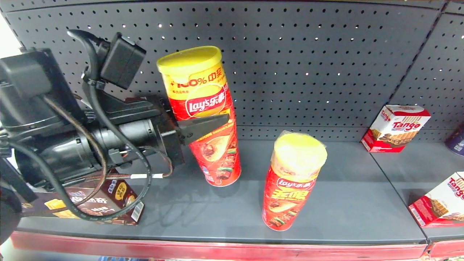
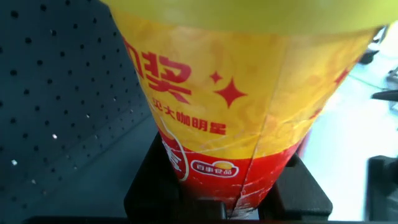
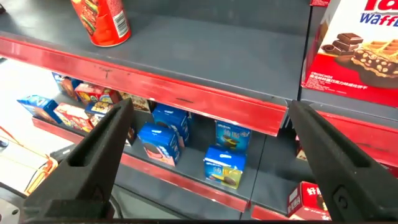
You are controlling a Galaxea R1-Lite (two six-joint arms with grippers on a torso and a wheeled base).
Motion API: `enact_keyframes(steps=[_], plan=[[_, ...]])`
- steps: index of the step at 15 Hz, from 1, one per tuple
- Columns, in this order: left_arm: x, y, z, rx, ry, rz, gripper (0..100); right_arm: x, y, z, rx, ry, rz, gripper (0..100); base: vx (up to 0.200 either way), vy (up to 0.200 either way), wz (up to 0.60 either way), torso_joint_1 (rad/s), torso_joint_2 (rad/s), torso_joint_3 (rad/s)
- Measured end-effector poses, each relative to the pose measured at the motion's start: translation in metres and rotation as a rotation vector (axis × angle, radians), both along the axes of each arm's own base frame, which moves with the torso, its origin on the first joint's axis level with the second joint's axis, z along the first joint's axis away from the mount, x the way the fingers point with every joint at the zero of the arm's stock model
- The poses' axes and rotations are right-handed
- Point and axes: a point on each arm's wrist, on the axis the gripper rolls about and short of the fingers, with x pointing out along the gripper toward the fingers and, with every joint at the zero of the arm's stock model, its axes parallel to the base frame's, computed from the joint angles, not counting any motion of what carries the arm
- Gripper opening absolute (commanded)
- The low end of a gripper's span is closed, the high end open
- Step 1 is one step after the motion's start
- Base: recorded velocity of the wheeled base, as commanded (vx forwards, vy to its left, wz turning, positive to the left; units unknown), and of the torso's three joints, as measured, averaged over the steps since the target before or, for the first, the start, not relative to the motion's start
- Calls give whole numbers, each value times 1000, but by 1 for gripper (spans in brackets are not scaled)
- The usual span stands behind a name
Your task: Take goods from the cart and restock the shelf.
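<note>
Left gripper (image 1: 208, 125) is clamped round the middle of a chips can (image 1: 203, 98), which sits behind and to the left of the standing can (image 1: 291, 181), its base still above the shelf (image 1: 362, 203) board. You look to be at the placing step: make sure the base sits flat, then release and back out without tipping it. Your right wrist view adds the right gripper (image 3: 208, 106), spread wide and empty, and blue packets (image 3: 158, 140) on a tier below the standing can.

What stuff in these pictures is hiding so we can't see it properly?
- Head view: the left arm and its cables cover most of the brown box.
- Head view: the right edge cuts off a purple thing.
- Left wrist view: the chip can in the left hand is so close that its base is cut off.
</note>
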Motion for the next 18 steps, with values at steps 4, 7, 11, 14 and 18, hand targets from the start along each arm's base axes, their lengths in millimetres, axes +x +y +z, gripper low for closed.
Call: enact_keyframes(steps=[4,7,11,14,18], plan=[[36,-3,2,21,-28,56,0,0,0,0,0,0,0,100,0,0,0,0,0,0],[58,-12,-4,37,-27,62,0,0,0,0,0,0,0,100,0,0,0,0,0,0],[83,-28,-15,78,22,45,0,0,0,0,0,1,0,100,0,0,0,0,0,0],[94,-37,-24,100,52,-54,0,0,0,0,-1,2,0,100,0,0,0,0,0,0],[119,-54,-31,95,37,-82,0,0,0,0,-1,2,0,100,0,0,0,0,0,0]])
